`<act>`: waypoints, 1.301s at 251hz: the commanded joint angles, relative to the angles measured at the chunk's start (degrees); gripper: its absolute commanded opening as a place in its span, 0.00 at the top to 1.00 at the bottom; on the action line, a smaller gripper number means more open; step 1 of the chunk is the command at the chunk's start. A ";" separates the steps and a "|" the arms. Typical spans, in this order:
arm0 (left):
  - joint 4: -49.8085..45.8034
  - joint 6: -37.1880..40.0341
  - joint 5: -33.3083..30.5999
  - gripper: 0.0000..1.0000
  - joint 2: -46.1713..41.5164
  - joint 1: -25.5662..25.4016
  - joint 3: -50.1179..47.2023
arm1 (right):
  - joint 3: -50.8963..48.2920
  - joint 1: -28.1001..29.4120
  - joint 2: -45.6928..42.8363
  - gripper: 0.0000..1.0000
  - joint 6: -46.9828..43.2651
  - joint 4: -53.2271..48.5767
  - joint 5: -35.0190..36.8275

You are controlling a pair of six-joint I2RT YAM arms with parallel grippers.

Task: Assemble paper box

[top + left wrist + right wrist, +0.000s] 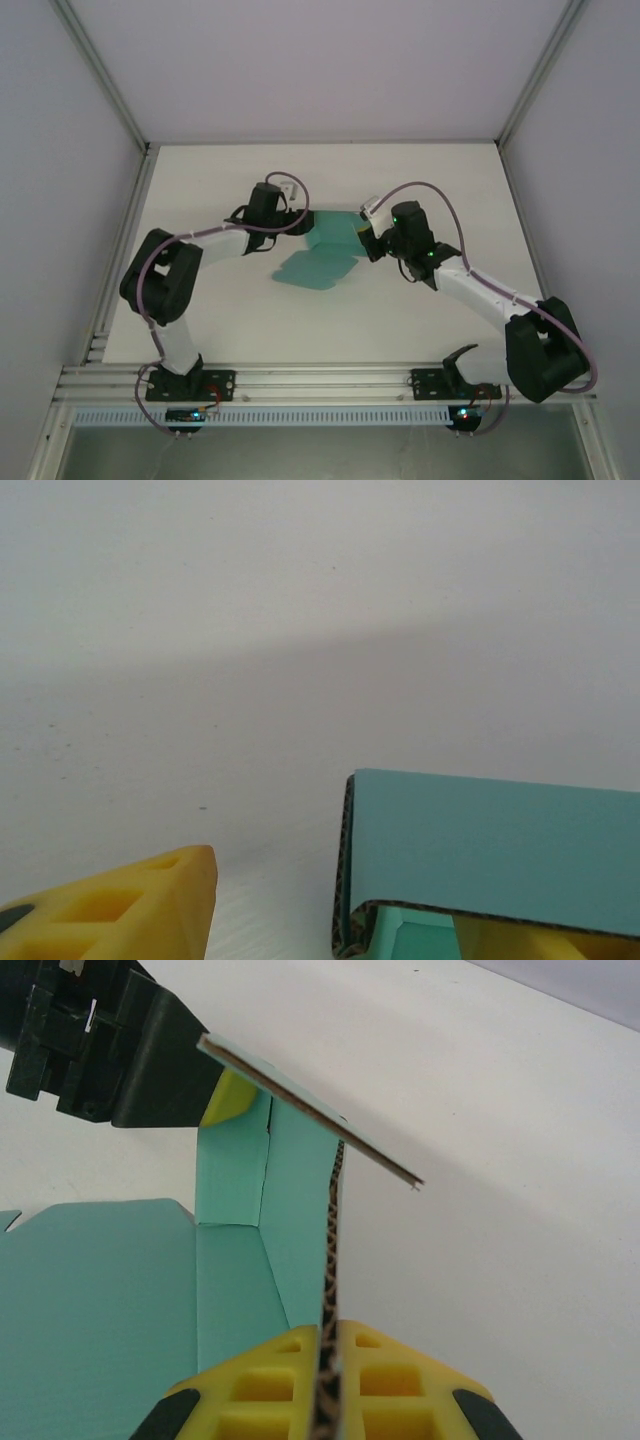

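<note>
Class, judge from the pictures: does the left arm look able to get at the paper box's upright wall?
Probably yes: the left gripper, jaws open, sits right beside the paper box, with nothing between them.

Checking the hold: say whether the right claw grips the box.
Yes, the right claw pinches an upright wall of the paper box between its fingers.

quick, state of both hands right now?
Left hand: open, gripping nothing; a paper box flap sits between its fingers.
Right hand: closed, clamping the paper box's upright wall edge.
</note>
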 commanded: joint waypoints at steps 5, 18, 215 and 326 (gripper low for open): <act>2.38 -1.72 4.98 0.40 2.78 0.19 0.17 | -1.64 0.01 0.80 1.00 -0.13 -6.55 -0.25; 2.97 -2.19 5.70 0.41 4.09 0.10 0.42 | -1.64 -0.01 0.81 1.00 -0.09 -6.47 -0.16; 6.23 -6.99 -13.99 1.00 9.87 -3.74 -3.48 | -3.82 1.17 -0.59 1.00 2.22 -1.20 3.32; 8.05 -3.40 -27.15 0.94 7.14 -7.62 -5.54 | -7.86 2.60 -2.89 1.00 5.41 3.04 8.76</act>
